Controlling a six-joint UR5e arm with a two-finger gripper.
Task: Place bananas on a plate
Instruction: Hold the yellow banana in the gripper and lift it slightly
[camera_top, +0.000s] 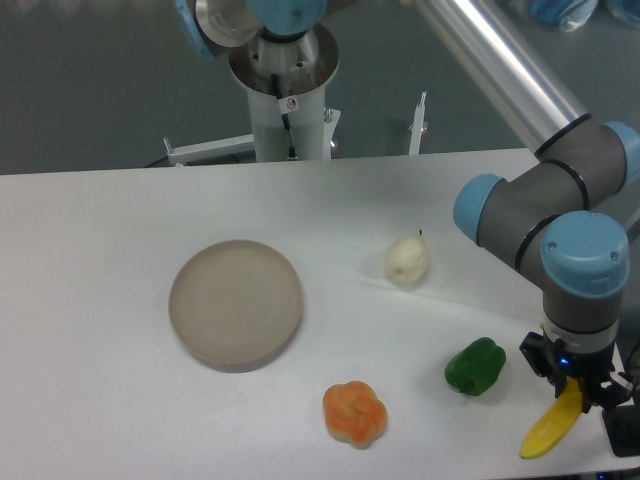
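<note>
- Gripper (572, 385) is way down in the lower right corner of the frame, pointing down from the arm's grey and blue wrist joints.
- It's got the banana (553, 428) pinched by its upper end, fingers closed on either side of it. The rest of the banana hangs down and to the left, with the tip near the bottom edge of the frame. Can't really tell whether that lower tip is touching the table (100, 300) or just above it.
- The plate (236, 303) is over in the left-center of the frame, sitting flat on the white table with nothing on it. It's well apart from the banana and the gripper.
- Green bell pepper (475, 367) sits just left of the gripper, close to it but not touching.
- Orange pepper-looking thing (355, 412) is at bottom center, between the plate and the green one.
- Pale pear (407, 260) with a little dark stem sits right of center, above the green pepper and off to the right of the plate.
- The arm's base column (287, 90) is at the top center, behind the far edge of the table.
</note>
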